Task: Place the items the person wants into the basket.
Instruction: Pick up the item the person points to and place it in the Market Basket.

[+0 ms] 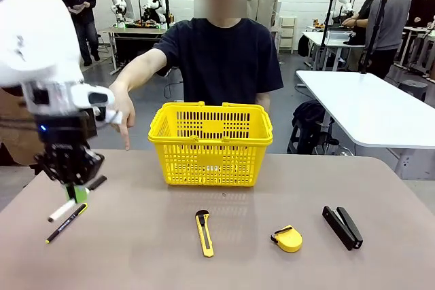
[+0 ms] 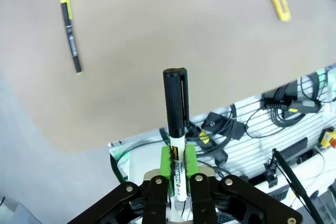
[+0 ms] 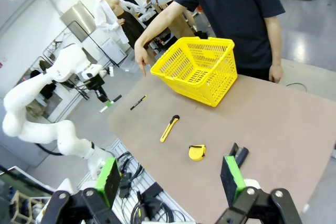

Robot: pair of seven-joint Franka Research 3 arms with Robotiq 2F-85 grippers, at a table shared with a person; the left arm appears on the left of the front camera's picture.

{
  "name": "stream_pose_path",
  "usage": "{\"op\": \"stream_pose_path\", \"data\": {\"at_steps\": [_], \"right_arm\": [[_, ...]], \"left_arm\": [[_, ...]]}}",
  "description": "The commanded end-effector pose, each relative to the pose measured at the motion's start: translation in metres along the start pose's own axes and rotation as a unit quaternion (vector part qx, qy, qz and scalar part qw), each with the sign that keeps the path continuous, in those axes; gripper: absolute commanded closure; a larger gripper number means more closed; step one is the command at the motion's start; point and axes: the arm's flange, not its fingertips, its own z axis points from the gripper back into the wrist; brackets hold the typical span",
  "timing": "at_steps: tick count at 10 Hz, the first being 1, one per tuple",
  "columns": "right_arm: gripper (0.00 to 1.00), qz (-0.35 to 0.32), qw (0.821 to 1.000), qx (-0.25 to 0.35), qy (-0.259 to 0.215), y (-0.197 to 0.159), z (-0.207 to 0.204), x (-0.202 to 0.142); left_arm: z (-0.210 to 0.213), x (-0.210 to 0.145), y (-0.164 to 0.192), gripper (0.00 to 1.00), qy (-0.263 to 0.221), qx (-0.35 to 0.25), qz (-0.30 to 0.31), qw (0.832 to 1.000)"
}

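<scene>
A: L gripper (image 1: 76,193), what's it got?
B: Clamped tight on the white marker (image 2: 175,103). Green pads pinch the white barrel, and the black cap sticks out past the fingers. Marker sits slanted in the front view.
A: Where's that vs. the table (image 1: 136,256)?
B: By the robot's left edge, well apart from the basket (image 1: 211,161). From the R wrist cam the marker looks clear of the tabletop. Black pen (image 1: 66,223) lies on the top just beside it. Gripper's not on it.
A: R gripper (image 3: 169,179)?
B: Jaws wide apart, nothing btwn them. It's up above the robot's side, looking across the whole table.
A: Basket?
B: Yellow, upright, far middle of the table, right in front of the person (image 1: 224,59).
A: And the person?
B: Pointing hand (image 1: 124,119) is out, index finger aimed down at the table left of the basket, on the L gripper's side. Other hand (image 3: 275,72) is down at the far table edge.
A: Rest of the items?
B: Utility knife (image 1: 204,233) lies flat in front of the basket, near the middle. Tape measure (image 1: 287,238) is to its right, apart from it. Stapler (image 1: 342,227) is further right again.
</scene>
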Motion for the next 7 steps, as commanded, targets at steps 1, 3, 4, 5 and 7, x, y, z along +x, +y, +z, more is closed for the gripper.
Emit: {"op": "stream_pose_path", "data": {"at_steps": [1,3,4,5,7], "right_arm": [[0.0,0.011,1.0,0.011,-0.007,0.001,0.0,0.002],[0.0,0.011,1.0,0.011,-0.007,0.001,0.0,0.002],[0.0,0.011,1.0,0.011,-0.007,0.001,0.0,0.002],[0.0,0.011,1.0,0.011,-0.007,0.001,0.0,0.002],[0.0,0.011,1.0,0.011,-0.007,0.001,0.0,0.002]], "left_arm": [[0.024,-0.008,-0.009,1.0,-0.008,-0.004,0.013,1.0],[0.032,-0.013,-0.014,1.0,-0.003,0.006,0.028,1.0],[0.036,-0.018,-0.009,1.0,-0.013,0.003,0.005,1.0],[0.036,-0.018,-0.009,1.0,-0.013,0.003,0.005,1.0],[0.036,-0.018,-0.009,1.0,-0.013,0.003,0.005,1.0]]}}
